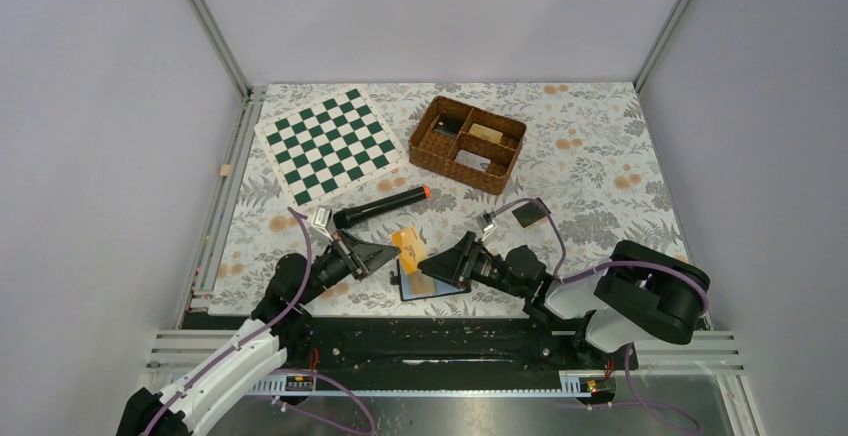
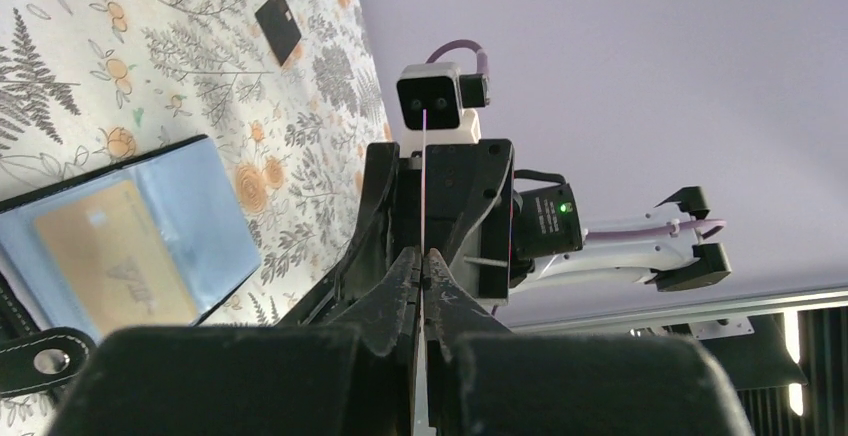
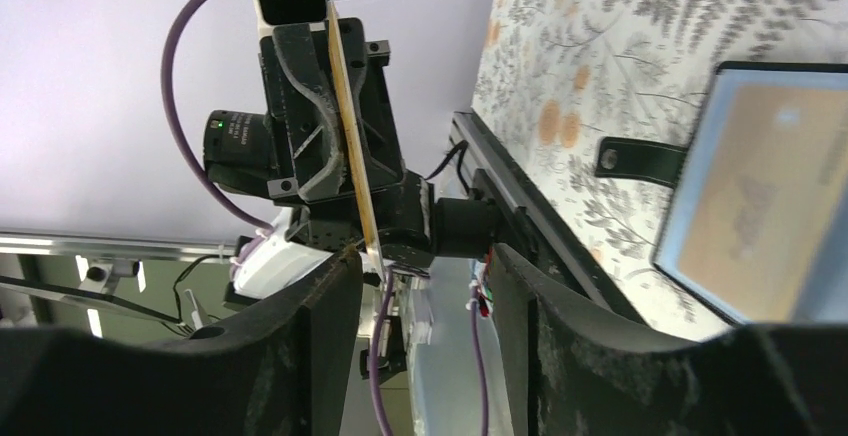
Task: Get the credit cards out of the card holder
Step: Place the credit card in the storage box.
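Though open, blue-grey card holder (image 2: 200, 206)

The chessboard (image 1: 330, 146) lies far left, the basket (image 1: 467, 143) right of it. The cylinder (image 1: 380, 207) lies nearer, the card holder (image 1: 420, 285) nearer still, one credit card (image 1: 529, 213) beyond its right side.

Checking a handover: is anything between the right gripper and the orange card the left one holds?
Nothing visible. The orange card, pinched in the left gripper, stands edge-on ahead of the open right gripper; the card holder lies aside.
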You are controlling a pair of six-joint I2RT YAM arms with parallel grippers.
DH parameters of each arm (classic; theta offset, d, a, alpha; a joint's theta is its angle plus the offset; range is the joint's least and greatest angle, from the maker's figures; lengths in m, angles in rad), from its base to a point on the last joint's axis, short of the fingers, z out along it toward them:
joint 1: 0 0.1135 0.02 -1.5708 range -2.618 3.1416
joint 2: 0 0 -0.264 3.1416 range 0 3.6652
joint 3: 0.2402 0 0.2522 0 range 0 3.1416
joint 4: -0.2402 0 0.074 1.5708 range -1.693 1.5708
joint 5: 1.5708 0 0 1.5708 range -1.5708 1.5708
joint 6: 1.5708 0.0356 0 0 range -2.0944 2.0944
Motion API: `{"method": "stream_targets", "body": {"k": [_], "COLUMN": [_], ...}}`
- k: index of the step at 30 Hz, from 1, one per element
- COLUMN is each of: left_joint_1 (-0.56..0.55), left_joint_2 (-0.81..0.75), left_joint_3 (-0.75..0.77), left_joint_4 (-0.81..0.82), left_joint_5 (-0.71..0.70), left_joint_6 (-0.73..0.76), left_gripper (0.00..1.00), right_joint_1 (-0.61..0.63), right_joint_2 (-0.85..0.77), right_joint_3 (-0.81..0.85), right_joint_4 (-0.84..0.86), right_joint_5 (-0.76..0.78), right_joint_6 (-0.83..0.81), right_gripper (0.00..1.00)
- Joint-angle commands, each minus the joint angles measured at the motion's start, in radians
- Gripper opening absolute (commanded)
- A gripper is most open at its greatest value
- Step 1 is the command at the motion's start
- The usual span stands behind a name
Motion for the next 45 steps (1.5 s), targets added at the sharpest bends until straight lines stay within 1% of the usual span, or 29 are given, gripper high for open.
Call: {"method": "stream_targets", "body": {"k": [1, 4, 7, 9, 11, 14, 17, 22, 23, 24, 25, 27, 28, 29, 30, 31, 32, 33, 36, 39, 41, 43, 45], "left_joint_1": [0.005, 0.005, 0.004, 0.003, 0.003, 0.003, 0.003, 0.003, 0.003, 0.003, 0.003, 0.004, 0.003, 0.003, 0.003, 0.003, 0.004, 0.003, 0.003, 0.004, 0.004, 0.004, 0.004], "left_joint_2": [-0.029, -0.029, -0.04, -0.045, -0.043, -0.03, -0.029, -0.032, -0.031, -0.029, -0.028, -0.027, -0.027, -0.025, -0.024, -0.023, -0.021, -0.016, 0.018, 0.096, 0.135, 0.148, 0.134], "left_joint_3": [-0.134, -0.137, -0.139, -0.14, -0.139, -0.141, -0.144, -0.142, -0.142, -0.143, -0.142, -0.138, -0.132, -0.125, -0.112, -0.092, -0.068, -0.042, 0.039, 0.084, 0.093, 0.083, 0.074], "left_joint_4": [0.057, 0.063, 0.063, 0.058, 0.059, 0.064, 0.06, 0.061, 0.061, 0.061, 0.061, 0.053, 0.046, 0.031, 0.007, -0.029, -0.058, -0.092, -0.154, -0.128, -0.067, 0.013, 0.041], "left_joint_5": [-0.055, -0.057, -0.063, -0.069, -0.071, -0.068, -0.065, -0.063, -0.064, -0.063, -0.062, -0.052, -0.043, -0.035, -0.025, -0.011, 0.005, 0.021, 0.074, 0.159, 0.208, 0.246, 0.269], "left_joint_6": [-0.055, -0.07, -0.078, -0.081, -0.081, -0.08, -0.077, -0.078, -0.077, -0.077, -0.073, -0.062, -0.053, -0.043, -0.028, -0.002, 0.026, 0.058, 0.14, 0.174, 0.171, 0.151, 0.15], "left_gripper": [0.0, 0.0, 0.0, 0.0, 0.0, 0.0, 0.0, 0.0, 0.0, 0.0, 0.0, 0.01, 0.1, 0.23, 0.37, 0.47, 0.53, 0.57, 0.64, 0.66, 0.65, 0.66, 0.66], "right_joint_1": [0.062, 0.078, 0.084, 0.087, 0.09, 0.092, 0.093, 0.092, 0.092, 0.093, 0.092, 0.093, 0.091, 0.084, 0.065, 0.046, 0.029, 0.018, 0.003, -0.003, -0.007, -0.007, -0.011], "right_joint_2": [0.026, 0.028, 0.017, 0.008, 0.004, 0.007, 0.021, 0.044, 0.044, 0.041, 0.036, 0.014, -0.003, -0.03, -0.059, -0.085, -0.116, -0.146, -0.258, -0.342, -0.387, -0.447, -0.521], "right_joint_3": [0.073, 0.083, 0.087, 0.088, 0.092, 0.1, 0.111, 0.132, 0.133, 0.134, 0.135, 0.126, 0.115, 0.102, 0.093, 0.091, 0.096, 0.112, 0.167, 0.185, 0.204, 0.22, 0.21], "right_joint_4": [0.051, 0.064, 0.056, 0.043, 0.035, 0.045, 0.071, 0.104, 0.106, 0.106, 0.105, 0.1, 0.09, 0.062, 0.025, -0.029, -0.085, -0.136, -0.362, -0.49, -0.558, -0.677, -0.794], "right_joint_5": [0.099, 0.141, 0.162, 0.19, 0.199, 0.207, 0.21, 0.2, 0.199, 0.196, 0.192, 0.195, 0.199, 0.196, 0.16, 0.108, 0.047, -0.011, -0.174, -0.285, -0.353, -0.361, -0.296], "right_joint_6": [-0.007, -0.021, -0.028, -0.034, -0.037, -0.048, -0.057, -0.068, -0.074, -0.08, -0.089, -0.109, -0.121, -0.127, -0.126, -0.123, -0.13, -0.149, -0.24, -0.295, -0.315, -0.353, -0.38], "right_gripper": [0.56, 0.53, 0.46, 0.4, 0.3, 0.19, 0.17, 0.19, 0.15, 0.09, 0.01, 0.0, 0.0, 0.0, 0.0, 0.0, 0.0, 0.0, 0.0, 0.0, 0.0, 0.0, 0.0]}}
